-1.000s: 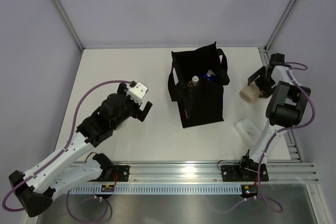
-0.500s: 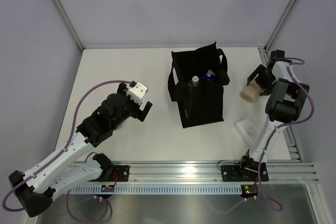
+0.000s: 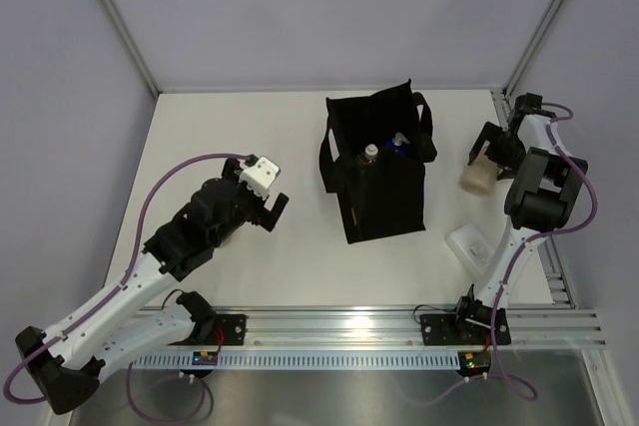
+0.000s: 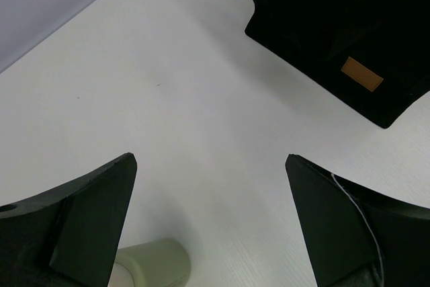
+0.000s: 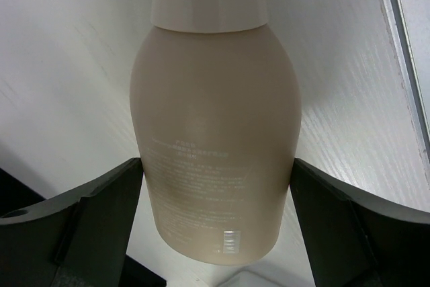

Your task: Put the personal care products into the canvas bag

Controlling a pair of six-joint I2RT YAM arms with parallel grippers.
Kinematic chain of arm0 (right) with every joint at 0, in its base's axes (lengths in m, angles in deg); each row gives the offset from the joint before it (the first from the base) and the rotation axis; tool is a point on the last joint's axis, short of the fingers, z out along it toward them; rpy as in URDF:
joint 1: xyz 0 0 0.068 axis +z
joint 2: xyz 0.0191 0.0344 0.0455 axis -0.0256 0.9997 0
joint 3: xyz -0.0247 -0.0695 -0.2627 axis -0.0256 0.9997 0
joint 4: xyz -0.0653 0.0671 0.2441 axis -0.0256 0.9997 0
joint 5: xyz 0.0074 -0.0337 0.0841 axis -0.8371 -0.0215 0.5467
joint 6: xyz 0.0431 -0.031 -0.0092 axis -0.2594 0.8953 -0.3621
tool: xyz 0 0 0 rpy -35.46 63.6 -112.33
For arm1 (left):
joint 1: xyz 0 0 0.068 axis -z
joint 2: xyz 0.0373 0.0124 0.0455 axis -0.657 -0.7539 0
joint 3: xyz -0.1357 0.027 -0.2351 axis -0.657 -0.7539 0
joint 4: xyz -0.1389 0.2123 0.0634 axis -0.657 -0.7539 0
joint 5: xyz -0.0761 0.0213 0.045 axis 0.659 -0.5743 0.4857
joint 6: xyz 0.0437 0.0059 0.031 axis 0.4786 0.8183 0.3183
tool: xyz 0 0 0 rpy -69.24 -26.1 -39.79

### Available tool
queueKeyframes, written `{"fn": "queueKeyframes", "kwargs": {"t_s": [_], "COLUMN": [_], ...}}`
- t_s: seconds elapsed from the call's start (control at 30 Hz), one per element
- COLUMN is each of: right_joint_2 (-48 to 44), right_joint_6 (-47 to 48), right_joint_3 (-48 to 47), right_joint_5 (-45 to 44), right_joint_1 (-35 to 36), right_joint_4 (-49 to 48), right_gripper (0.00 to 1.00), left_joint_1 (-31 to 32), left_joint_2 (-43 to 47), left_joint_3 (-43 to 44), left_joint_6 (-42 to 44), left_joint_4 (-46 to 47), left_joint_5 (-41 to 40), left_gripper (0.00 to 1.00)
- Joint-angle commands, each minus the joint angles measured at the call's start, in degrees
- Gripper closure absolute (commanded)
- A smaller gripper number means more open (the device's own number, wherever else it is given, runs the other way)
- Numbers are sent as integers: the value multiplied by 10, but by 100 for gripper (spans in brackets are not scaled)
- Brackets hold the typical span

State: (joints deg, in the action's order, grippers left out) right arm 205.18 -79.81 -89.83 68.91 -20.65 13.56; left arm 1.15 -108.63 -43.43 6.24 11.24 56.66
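Observation:
The canvas bag [image 3: 377,172] stands upright mid-table, black and open at the top, with a clear-capped bottle [image 3: 370,153] and a blue one [image 3: 399,143] inside. To its right a beige bottle [image 3: 476,176] lies on the table. My right gripper [image 3: 491,152] straddles this beige bottle [image 5: 215,146], a finger against each side with no gap showing. A flat white bottle [image 3: 469,244] lies nearer the front. My left gripper [image 3: 270,209] hangs open left of the canvas bag [image 4: 336,25], a pale cream bottle [image 4: 151,265] on the table below the arm.
An aluminium rail [image 5: 403,52] runs along the table's right edge, close beside the beige bottle. Grey walls close in the back and both sides. The arm bases sit on a rail [image 3: 329,326] at the front.
My right gripper and the beige bottle have shifted slightly right and towards the back wall. My left arm has stayed still.

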Motion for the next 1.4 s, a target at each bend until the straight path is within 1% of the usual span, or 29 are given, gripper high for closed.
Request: {"fn": "queueKeyframes", "kwargs": {"t_s": [0.0,0.17,0.5,0.57,0.6,0.67,0.7,0.8,0.83,0.87,0.93,1.0,1.07,1.17,1.27,1.3,1.37], "right_joint_2": [25,27,44,48,48,45,40,3,-19,-30,-69,-101,-153,-216,-271,-291,-304], "right_joint_6": [67,110,146,149,148,154,155,162,163,166,168,169,169,169,169,169,178], "right_joint_3": [-7,-17,-43,-48,-48,-42,-26,3,18,25,40,55,63,56,29,5,-29], "right_joint_5": [30,32,35,36,34,34,35,49,56,71,86,105,129,170,217,227,250], "right_joint_1": [2,2,2,2,2,2,2,2,2,2,2,2,2,2,2,3,16], "right_joint_4": [20,17,14,15,12,7,-7,-38,-44,-48,-55,-63,-68,-57,-36,-25,-10], "right_gripper": [4,0,0,3,11,20,33,57,77,87,100,100,100,100,100,100,100], "left_joint_1": [-2,-2,-2,-2,-2,-2,-2,-2,-2,-2,-2,-2,-2,-2,-2,-2,-2], "left_joint_2": [12,17,29,28,28,27,27,29,29,28,27,26,25,24,25,26,28], "left_joint_3": [15,16,18,18,18,19,19,18,19,17,17,16,15,13,13,12,11], "left_joint_6": [-4,-5,-9,-10,-10,-10,-11,-10,-10,-10,-9,-10,-10,-8,-7,-5,-5], "left_joint_4": [11,11,10,12,12,11,11,12,11,11,12,13,13,14,14,13,16], "left_joint_5": [14,22,39,43,45,46,46,43,43,42,40,37,34,28,21,18,12], "left_gripper": [1,1,1,1,1,1,1,1,1,1,1,1,1,1,1,1,1]}}
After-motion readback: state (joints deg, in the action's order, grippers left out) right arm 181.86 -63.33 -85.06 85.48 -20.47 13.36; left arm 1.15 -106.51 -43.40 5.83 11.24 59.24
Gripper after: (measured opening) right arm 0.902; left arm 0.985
